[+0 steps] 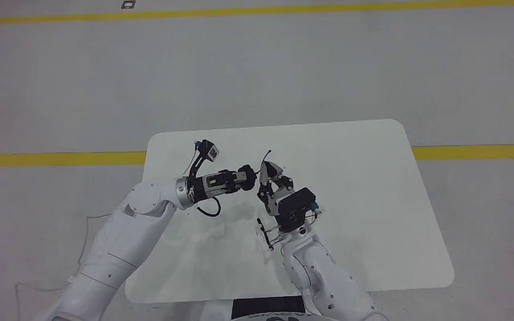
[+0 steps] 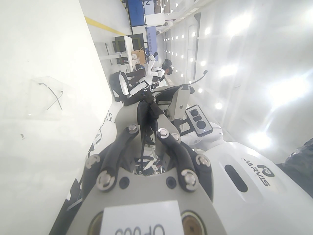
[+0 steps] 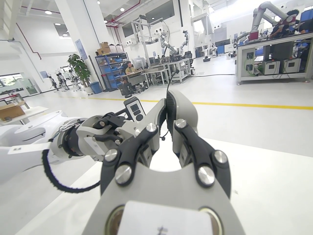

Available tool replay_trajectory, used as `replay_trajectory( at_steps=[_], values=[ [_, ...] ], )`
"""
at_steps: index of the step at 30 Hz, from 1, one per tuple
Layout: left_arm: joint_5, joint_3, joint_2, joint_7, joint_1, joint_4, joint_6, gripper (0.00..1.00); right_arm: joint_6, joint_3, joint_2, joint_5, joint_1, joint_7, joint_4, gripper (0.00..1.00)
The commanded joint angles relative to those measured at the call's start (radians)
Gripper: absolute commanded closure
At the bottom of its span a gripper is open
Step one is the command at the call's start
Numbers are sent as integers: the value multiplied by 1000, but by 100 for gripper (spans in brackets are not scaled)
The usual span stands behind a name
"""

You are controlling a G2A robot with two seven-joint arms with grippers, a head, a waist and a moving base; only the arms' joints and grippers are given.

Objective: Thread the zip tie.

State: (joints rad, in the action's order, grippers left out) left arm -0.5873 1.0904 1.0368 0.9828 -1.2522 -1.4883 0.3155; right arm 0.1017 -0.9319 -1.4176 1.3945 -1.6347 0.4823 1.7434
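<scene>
Above the middle of the white table, the left gripper has its fingers pressed together, though I cannot tell on what, just beside the right gripper, which is clamped on the thin black zip tie, one end standing up above its fingertips.

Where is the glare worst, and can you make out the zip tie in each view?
Left wrist view: worst, the table is bleached to a white haze and the ceiling lights bloom, yet the zip tie stands out dark. Right wrist view: evenly lit, straight lines bow, zip tie clear above the right end effector. Top view: no glare, zip tie only a thin line.
</scene>
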Motion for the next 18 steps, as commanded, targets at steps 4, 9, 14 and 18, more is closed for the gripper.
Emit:
replay_trajectory(
  at_steps=[4, 9, 14, 18],
  values=[
    [0, 0, 0, 0, 0, 0, 0, 100, 3, -1, 0, 2, -4, 0, 3, 100],
    [0, 0, 0, 0, 0, 0, 0, 100, 7, -1, 0, 3, -8, 4, 4, 100],
    [0, 0, 0, 0, 0, 0, 0, 100, 7, -2, 0, 2, -11, 4, 4, 100],
    [0, 0, 0, 0, 0, 0, 0, 100, 10, -3, 0, 0, -13, 6, 4, 100]
  ],
)
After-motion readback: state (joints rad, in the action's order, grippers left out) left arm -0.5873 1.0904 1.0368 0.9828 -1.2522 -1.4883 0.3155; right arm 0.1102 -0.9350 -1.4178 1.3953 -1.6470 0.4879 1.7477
